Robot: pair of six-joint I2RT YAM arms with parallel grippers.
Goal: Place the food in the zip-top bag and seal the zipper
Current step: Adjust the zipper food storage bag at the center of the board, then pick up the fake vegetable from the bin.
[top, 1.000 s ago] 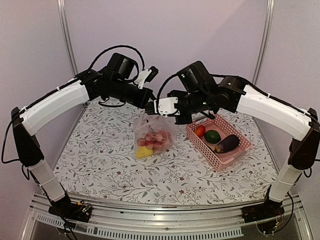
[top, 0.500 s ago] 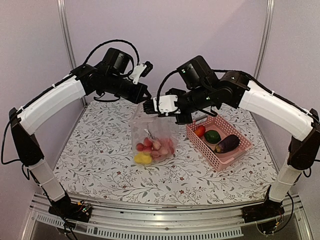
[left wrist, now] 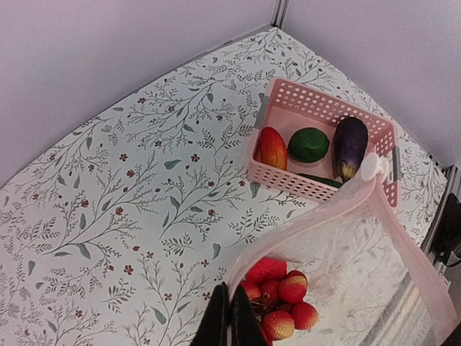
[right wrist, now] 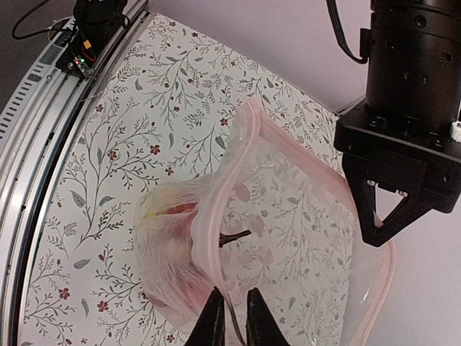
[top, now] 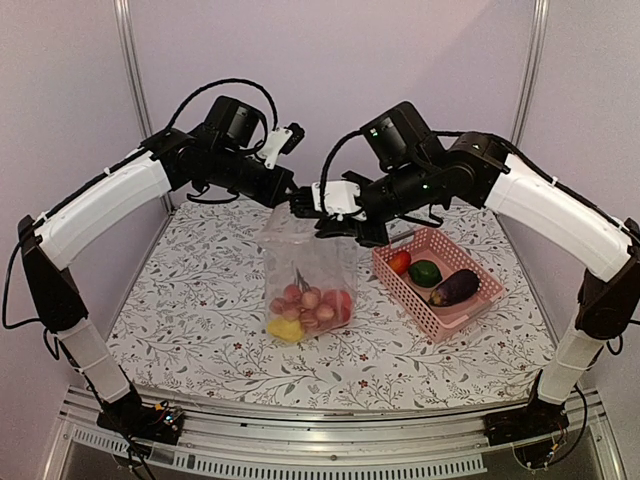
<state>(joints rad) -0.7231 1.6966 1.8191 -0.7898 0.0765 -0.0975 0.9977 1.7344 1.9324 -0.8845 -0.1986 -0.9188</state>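
The clear zip-top bag (top: 305, 258) hangs upright between my two grippers, its bottom on the table. Small red fruits (top: 310, 302) and a yellow pepper (top: 287, 328) lie at its bottom. My left gripper (top: 291, 201) is shut on the bag's mouth edge; in the left wrist view its fingertips (left wrist: 230, 323) pinch the zipper (left wrist: 317, 215) above the red fruits (left wrist: 284, 288). My right gripper (top: 340, 226) is letting go of the other end; in the right wrist view (right wrist: 234, 323) its jaws stand nearly closed on the zipper (right wrist: 216, 209). The mouth gapes open.
The pink basket (top: 442, 325) stands right of the bag and holds a red pepper (top: 400, 262), a green pepper (top: 425, 272), an eggplant (top: 455, 288) and a cucumber (left wrist: 320, 180). The left gripper's black body (right wrist: 403, 144) hangs over the bag in the right wrist view.
Both grippers have risen with the bag's mouth and moved apart. The bag now hangs taller and stretched, and the fruit has settled to its bottom.
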